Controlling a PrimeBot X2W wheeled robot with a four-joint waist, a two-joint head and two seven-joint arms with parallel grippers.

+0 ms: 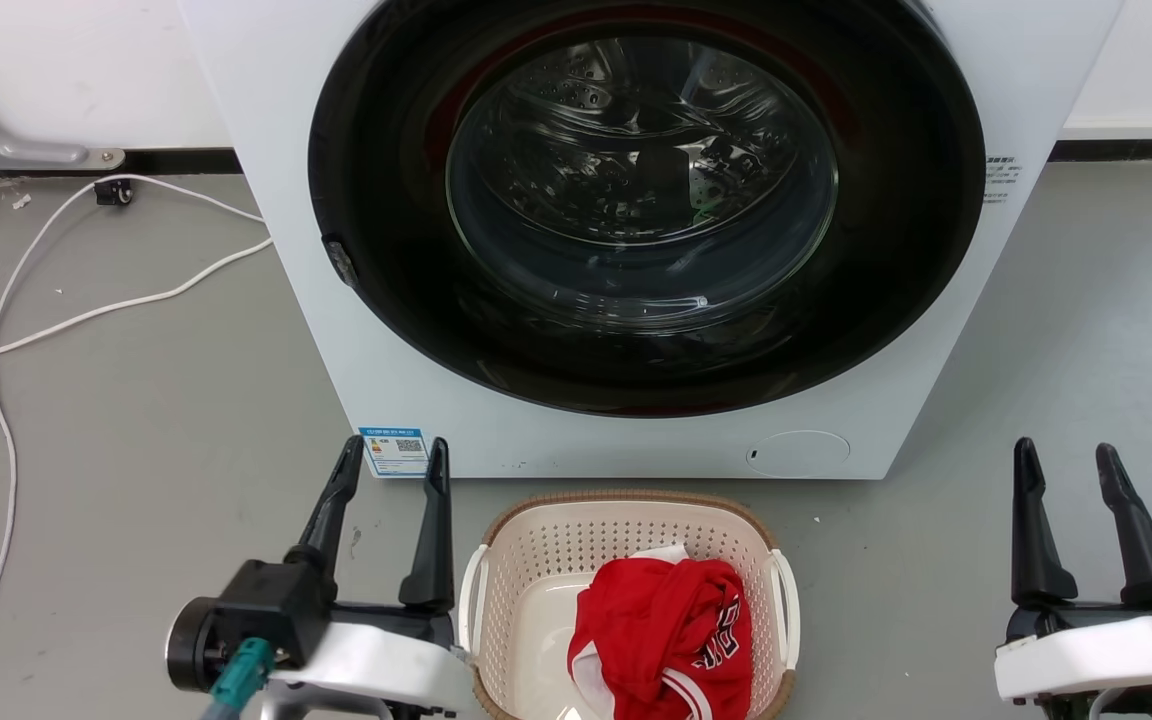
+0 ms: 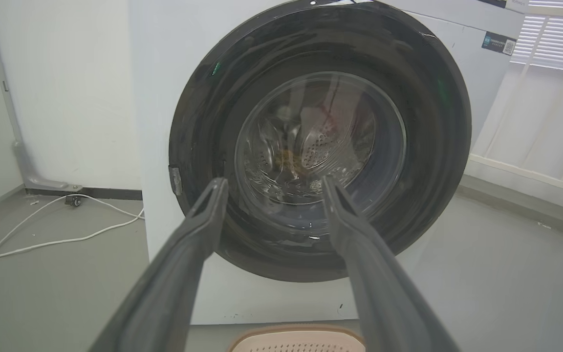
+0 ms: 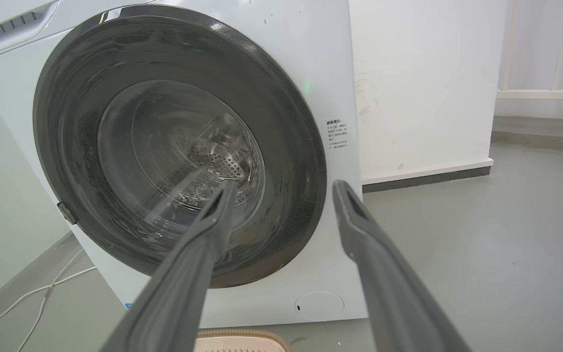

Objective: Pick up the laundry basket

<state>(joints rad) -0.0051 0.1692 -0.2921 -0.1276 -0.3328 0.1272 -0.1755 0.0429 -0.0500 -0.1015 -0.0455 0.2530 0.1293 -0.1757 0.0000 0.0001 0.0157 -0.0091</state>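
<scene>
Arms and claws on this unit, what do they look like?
Both alike: left claw and right claw each have two long, tapered black fingers on a black base, with a white wrist shell. The left wrist also has a round black housing and a teal plug.

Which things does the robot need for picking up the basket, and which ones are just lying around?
For the job:
- laundry basket, on the floor between the hands
- left hand, open
- right hand, open

Just lying about:
- washer, door closed
- red garment, lying inside the basket
- white cable on the floor
</scene>
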